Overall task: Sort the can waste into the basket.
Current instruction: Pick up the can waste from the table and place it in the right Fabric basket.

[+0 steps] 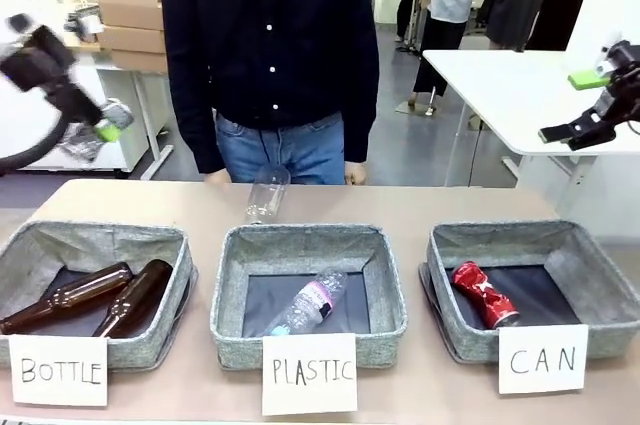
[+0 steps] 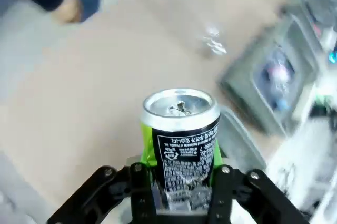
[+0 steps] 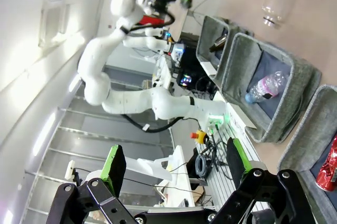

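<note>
Left wrist view: left gripper point(image 2: 180, 158) clamped on the dark can point(image 2: 181, 124), right gripper point(image 3: 176, 161) spread empty; risk of early release into the PLASTIC bin point(image 1: 305, 235), short of the CAN basket point(image 1: 500, 233).

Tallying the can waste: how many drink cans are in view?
2. A crushed red can lies in the CAN basket; a dark can with a silver top is held by the left gripper, jaws shut on it. Bin walls could hide more.

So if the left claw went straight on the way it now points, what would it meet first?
Probably the bare table top, which lies beyond the can it grips. Motion blur leaves the depth unclear.
</note>
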`<control>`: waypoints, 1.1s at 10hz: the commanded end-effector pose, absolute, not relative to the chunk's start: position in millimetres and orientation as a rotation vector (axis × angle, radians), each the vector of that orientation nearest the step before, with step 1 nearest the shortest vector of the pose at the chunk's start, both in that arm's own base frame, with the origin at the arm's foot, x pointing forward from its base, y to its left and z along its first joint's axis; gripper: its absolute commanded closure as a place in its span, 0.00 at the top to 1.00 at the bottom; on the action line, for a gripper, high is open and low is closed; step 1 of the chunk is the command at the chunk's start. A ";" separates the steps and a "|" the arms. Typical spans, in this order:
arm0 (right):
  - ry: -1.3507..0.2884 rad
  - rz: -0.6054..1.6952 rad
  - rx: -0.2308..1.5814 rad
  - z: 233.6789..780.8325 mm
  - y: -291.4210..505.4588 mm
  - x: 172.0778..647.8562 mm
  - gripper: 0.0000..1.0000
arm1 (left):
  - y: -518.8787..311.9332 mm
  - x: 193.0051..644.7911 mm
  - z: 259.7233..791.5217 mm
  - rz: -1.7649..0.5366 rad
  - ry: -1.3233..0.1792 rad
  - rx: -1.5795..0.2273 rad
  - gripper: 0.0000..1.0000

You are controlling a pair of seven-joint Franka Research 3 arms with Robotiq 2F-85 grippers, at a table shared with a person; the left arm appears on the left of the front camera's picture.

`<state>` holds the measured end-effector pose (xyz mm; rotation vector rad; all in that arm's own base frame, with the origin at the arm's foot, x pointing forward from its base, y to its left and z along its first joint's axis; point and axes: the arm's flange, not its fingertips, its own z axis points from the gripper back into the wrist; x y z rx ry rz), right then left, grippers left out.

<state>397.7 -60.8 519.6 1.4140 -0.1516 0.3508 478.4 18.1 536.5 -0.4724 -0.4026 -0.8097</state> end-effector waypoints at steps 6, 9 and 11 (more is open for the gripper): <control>-0.164 0.365 1.405 520.0 -61.1 398.4 1.00 | 20.1 423.1 533.9 -0.974 -0.412 -0.555 0.00; -0.255 0.404 1.332 540.0 -94.4 387.5 1.00 | -113.5 430.2 569.4 -1.389 -0.460 -0.568 0.44; -0.227 0.292 1.145 510.7 -158.9 362.8 1.00 | -241.3 420.5 624.5 -1.671 -0.633 -0.549 0.44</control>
